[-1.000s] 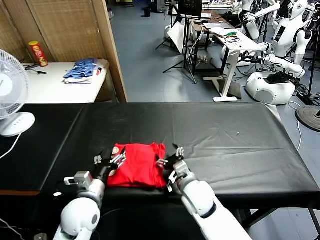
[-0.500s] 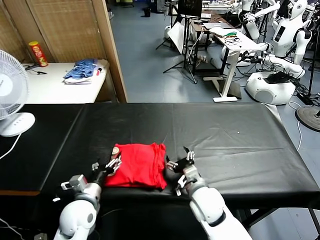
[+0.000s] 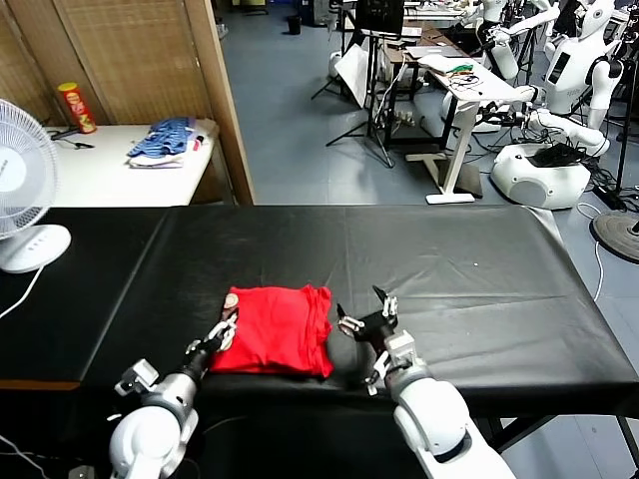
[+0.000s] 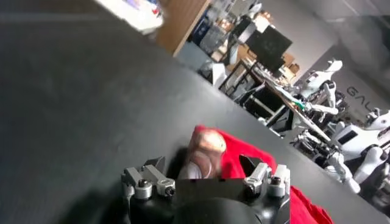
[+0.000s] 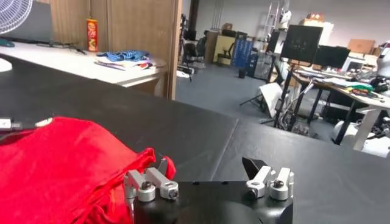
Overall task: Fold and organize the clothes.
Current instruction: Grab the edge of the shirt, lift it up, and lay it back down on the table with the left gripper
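The clothes are a red T-shirt [image 3: 272, 329], folded into a compact rectangle near the front edge of the black table [image 3: 449, 269]. A tan-printed corner [image 3: 232, 299] shows at its far left. My left gripper [image 3: 222, 334] sits at the shirt's left edge, open. In the left wrist view the tan-printed corner [image 4: 206, 149] of the red cloth [image 4: 256, 155] lies between the spread fingers of the left gripper [image 4: 204, 163]. My right gripper [image 3: 364, 317] hovers just right of the shirt, open and empty. In the right wrist view the red shirt [image 5: 55, 164] lies beside the right gripper [image 5: 208, 164].
A white fan [image 3: 20, 190] stands at the table's left end. Behind it a white side table holds a blue striped cloth pile [image 3: 160, 140] and a red can [image 3: 75, 107]. A wooden partition [image 3: 225, 100] and other robots [image 3: 559, 150] stand farther back.
The right gripper has moved right, off the shirt's right edge. The left gripper has lowered at the left edge. The shirt lies unchanged.
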